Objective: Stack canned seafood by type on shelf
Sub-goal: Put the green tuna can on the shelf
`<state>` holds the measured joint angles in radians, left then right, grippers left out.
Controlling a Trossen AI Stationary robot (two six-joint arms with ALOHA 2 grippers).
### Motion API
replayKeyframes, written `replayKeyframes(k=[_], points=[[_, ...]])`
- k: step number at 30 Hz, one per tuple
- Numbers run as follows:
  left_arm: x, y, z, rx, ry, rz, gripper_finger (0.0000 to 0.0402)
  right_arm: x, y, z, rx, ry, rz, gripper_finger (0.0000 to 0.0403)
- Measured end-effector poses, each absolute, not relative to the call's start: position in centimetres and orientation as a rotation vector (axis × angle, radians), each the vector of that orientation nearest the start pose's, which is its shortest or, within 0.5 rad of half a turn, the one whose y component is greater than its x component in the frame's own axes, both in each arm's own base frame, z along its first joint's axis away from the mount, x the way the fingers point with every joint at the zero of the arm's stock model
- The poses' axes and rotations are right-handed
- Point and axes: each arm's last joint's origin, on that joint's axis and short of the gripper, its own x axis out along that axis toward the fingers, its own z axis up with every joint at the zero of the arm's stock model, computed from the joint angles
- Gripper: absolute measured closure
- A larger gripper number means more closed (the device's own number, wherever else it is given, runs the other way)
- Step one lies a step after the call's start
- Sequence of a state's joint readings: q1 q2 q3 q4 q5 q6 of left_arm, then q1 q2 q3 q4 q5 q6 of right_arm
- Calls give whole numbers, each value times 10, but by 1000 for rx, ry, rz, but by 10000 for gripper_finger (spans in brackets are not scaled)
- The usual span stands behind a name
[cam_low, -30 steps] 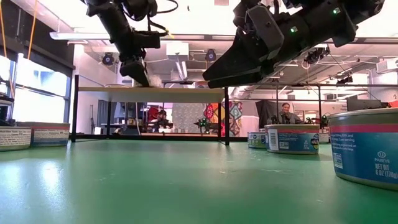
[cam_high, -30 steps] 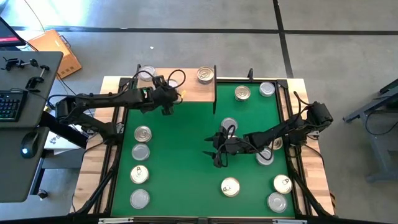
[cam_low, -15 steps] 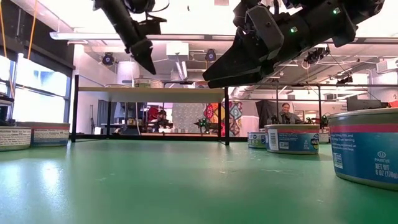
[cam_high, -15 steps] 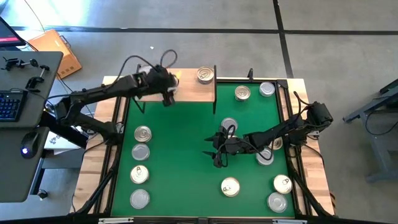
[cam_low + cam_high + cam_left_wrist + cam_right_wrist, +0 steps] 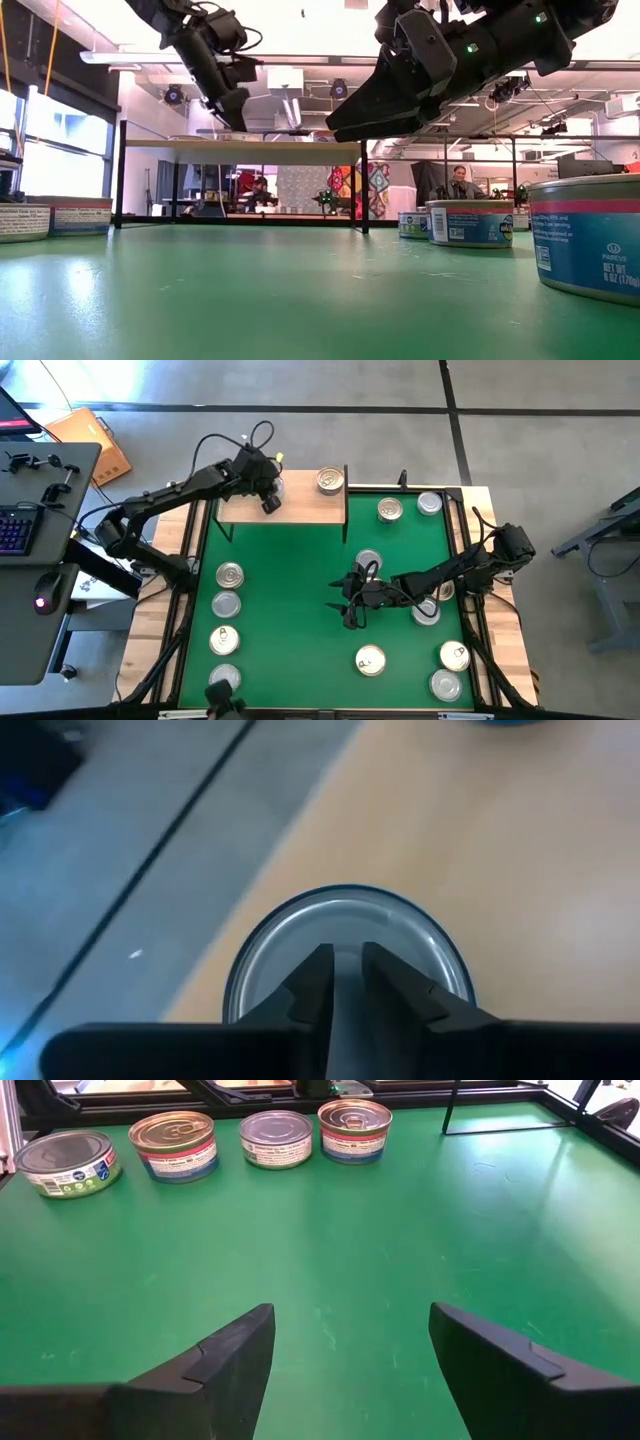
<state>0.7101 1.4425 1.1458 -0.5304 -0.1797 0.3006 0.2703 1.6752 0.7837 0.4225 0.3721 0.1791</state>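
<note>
Hovering my left gripper [image 5: 345, 982], nearly shut and empty, over a rigid, slippery tin [image 5: 345, 945]; grip its sides.

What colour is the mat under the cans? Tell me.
Green mat, clearest in the high view.

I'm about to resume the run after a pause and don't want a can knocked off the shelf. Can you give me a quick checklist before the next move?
1. Left gripper over the shelf, above the silver-lidded can: ok.
2. Left fingers nearly together, gripping nothing: ok.
3. That can fully on the board: it sits near the edge; cannot tell.
4. Gold-lidded can at the shelf's other end, apart from the gripper: ok.
5. Right gripper open, empty, above bare green mat: ok.
6. Four cans lined up on the mat beyond it: ok.
</note>
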Motion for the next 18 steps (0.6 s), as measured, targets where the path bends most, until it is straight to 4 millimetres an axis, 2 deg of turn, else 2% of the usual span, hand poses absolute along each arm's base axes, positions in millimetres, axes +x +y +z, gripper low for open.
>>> replayKeyframes(k=[8, 18], points=[[213, 221, 282, 86, 937, 813, 362, 323, 79, 170, 31, 434, -140, 142], [210, 223, 288, 101, 901, 842, 362, 323, 79, 170, 31, 435, -140, 142]])
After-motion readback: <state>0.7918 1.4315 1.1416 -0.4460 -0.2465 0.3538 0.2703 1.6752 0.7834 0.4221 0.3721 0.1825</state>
